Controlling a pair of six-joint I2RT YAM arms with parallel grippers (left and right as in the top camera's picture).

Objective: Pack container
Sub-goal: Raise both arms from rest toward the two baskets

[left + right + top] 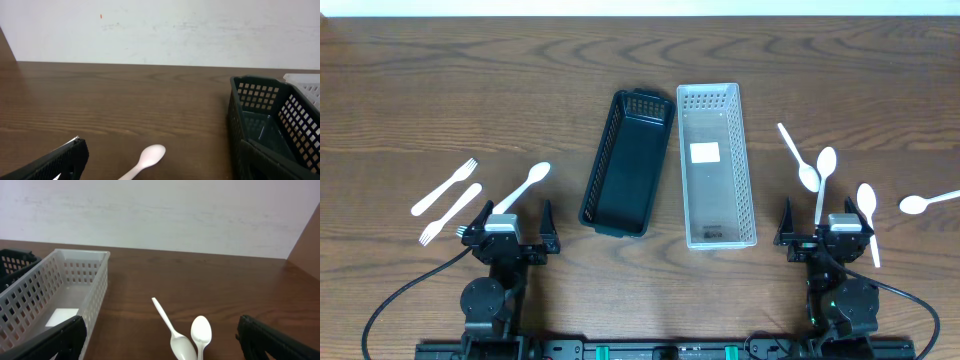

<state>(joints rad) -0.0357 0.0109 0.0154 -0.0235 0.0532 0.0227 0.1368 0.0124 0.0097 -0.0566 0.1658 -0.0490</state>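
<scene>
A black basket (627, 163) and a clear white basket (716, 165) lie side by side at the table's middle; both look empty apart from a white label in the white one. Three white forks (445, 186) (450, 214) and a white spoon (525, 187) lie at the left. Several white spoons lie at the right (799, 157) (823, 183) (868, 222) (929, 202). My left gripper (510, 232) is open and empty, the spoon (145, 161) between its fingers' line. My right gripper (825, 230) is open and empty, two spoons (172, 329) (201, 332) ahead of it.
The black basket's corner (260, 125) is at the right of the left wrist view. The white basket's wall (60, 287) is at the left of the right wrist view. A pale wall stands behind the table's far edge.
</scene>
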